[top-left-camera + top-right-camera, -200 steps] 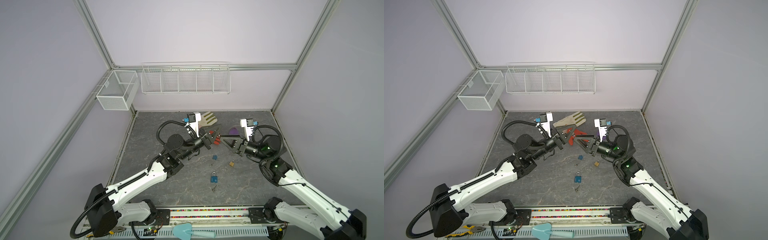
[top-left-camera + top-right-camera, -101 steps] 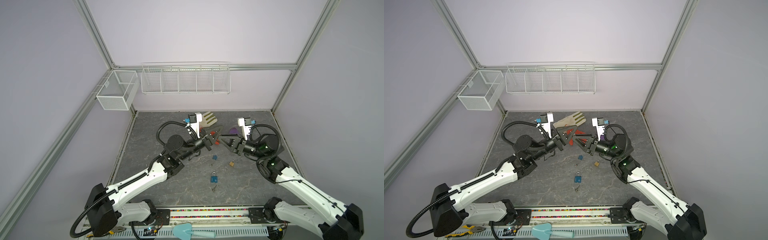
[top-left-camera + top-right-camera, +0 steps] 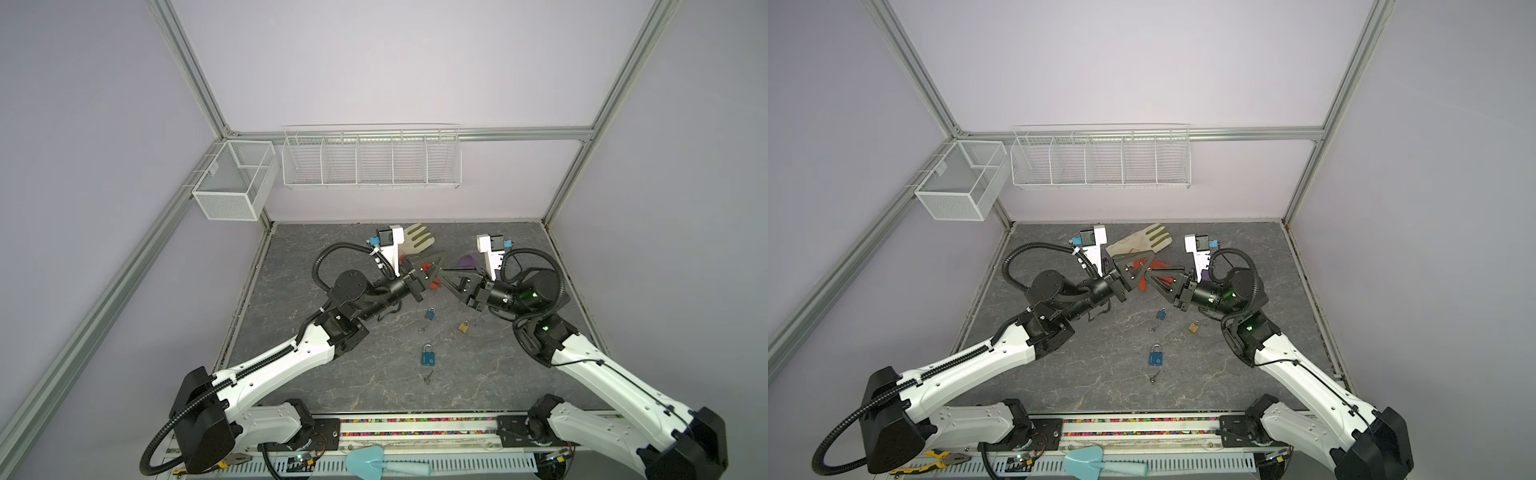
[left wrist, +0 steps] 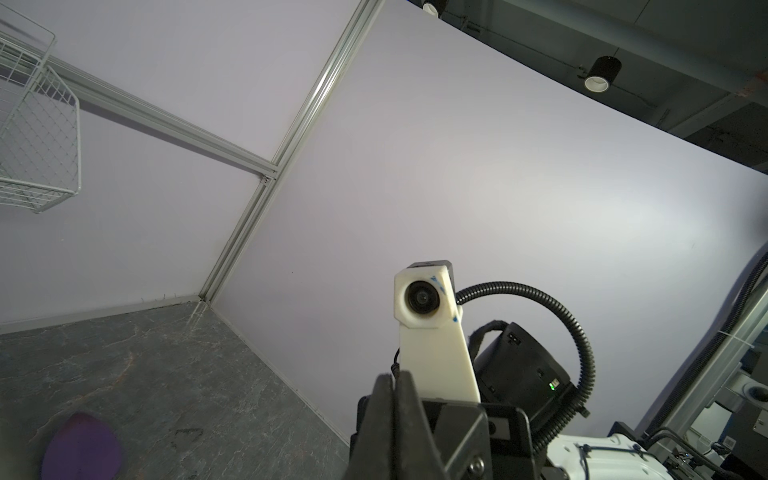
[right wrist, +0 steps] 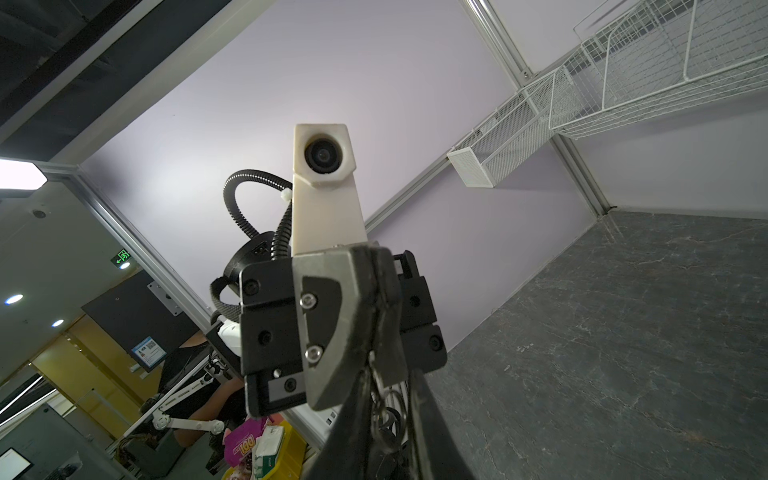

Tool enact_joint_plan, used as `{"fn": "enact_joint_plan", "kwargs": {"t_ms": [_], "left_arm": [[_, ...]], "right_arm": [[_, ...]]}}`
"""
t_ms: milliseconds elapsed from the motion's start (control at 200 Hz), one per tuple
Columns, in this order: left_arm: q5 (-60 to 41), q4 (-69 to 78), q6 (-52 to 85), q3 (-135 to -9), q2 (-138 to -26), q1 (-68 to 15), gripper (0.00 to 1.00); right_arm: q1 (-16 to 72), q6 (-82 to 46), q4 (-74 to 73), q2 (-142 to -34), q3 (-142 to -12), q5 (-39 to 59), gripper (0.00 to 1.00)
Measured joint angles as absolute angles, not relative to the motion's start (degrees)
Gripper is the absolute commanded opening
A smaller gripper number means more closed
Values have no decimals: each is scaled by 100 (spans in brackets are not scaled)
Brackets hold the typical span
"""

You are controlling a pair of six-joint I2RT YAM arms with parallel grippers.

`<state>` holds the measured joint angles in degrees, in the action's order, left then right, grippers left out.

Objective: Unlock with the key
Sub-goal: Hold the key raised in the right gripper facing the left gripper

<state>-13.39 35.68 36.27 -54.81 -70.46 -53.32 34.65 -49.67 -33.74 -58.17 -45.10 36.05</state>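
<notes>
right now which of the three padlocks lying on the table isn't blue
The brass padlock, furthest right of the three. The small blue padlock to its left and the larger blue padlock nearer the front are both blue.

Just beyond the large blue padlock (image 3: pixel 428 356), a small blue padlock (image 3: pixel 430 313), a brass padlock (image 3: pixel 464 327) and a key (image 3: pixel 422 330) clutter the bench (image 3: pixel 498 374); a second key (image 3: pixel 427 377) lies just before it. Farther beyond it the left end effector (image 3: pixel 442 257) and right end effector (image 3: pixel 446 273) meet tip to tip, a key ring (image 5: pixel 384 409) hanging from the left one's closed tips, barring passage. Either side of that padlock the bench is bare.
</notes>
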Motion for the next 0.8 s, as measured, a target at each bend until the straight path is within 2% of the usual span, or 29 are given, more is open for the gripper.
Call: {"fn": "enact_joint_plan", "kwargs": {"t_ms": [115, 140, 195, 670, 735, 800], "left_arm": [[-1339, 3544, 3642, -5481, -7046, -5332, 0], [-1339, 3540, 3642, -5481, -7046, -5332, 0], [-1334, 3511, 3642, -5481, -7046, -5332, 0], [-1339, 3393, 3680, -5487, -7046, -5332, 0], [-1339, 3332, 3662, -5513, -7046, -5332, 26], [-1330, 3199, 3634, -5586, -7046, -5334, 40]], "right_arm": [[3465, -4928, -3371, -5813, -4510, 3607, 18], [3465, -4919, -3369, -5813, -4510, 3607, 11], [3465, -4864, -3356, -5808, -4515, 3614, 6], [3465, -4598, -3041, -5704, -4545, 3603, 6], [3463, -4539, -2956, -5669, -4545, 3581, 6], [3452, -4471, -2792, -5621, -4547, 3548, 6]]}}
